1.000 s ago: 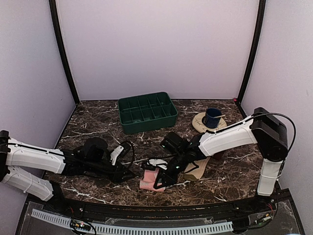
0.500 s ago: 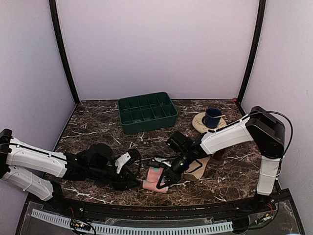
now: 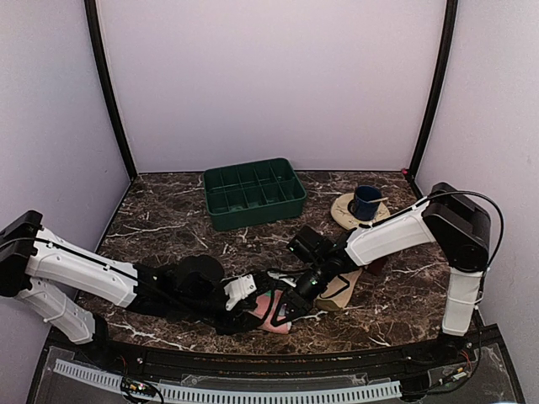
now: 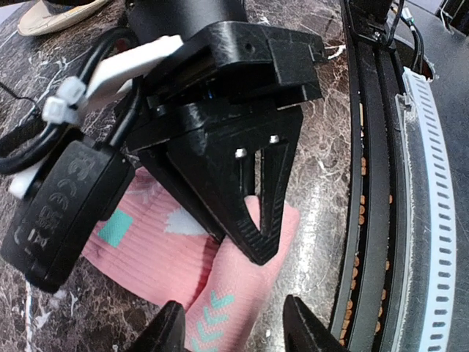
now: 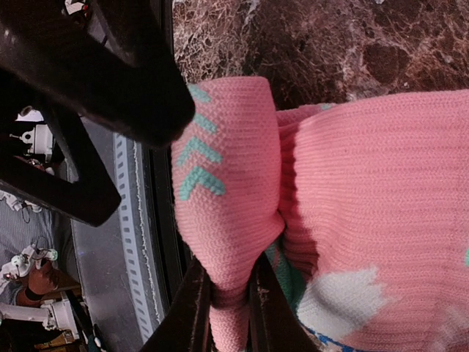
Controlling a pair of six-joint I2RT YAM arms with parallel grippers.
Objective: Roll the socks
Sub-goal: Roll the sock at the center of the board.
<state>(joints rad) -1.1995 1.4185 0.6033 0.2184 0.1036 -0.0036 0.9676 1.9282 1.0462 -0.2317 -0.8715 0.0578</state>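
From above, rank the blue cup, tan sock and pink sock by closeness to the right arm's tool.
1. Pink sock, held in the right tool.
2. Tan sock, just to its right.
3. Blue cup, back right.

Enclosure: 3 flat panels, pale lilac, matte. Back wall (image 3: 269, 84) is plain; left wall (image 3: 46, 109) and right wall (image 3: 497, 101) angle outward toward the camera. 2 black posts mark the rear corners, left post (image 3: 108, 93) and right post (image 3: 434, 88), both leaning slightly in the top view.

Table (image 3: 168, 210): dark brown marble pattern with white veins, running up to all 3 walls. Black rail (image 3: 337, 360) along its near edge; white slotted strip (image 3: 253, 393) just in front of the rail.

Rear of the table: green compartment tray (image 3: 257, 215) near centre, blue cup (image 3: 366, 202) on tan saucer (image 3: 344, 210) to its right.

Light: even, diffuse, soft shadows only.
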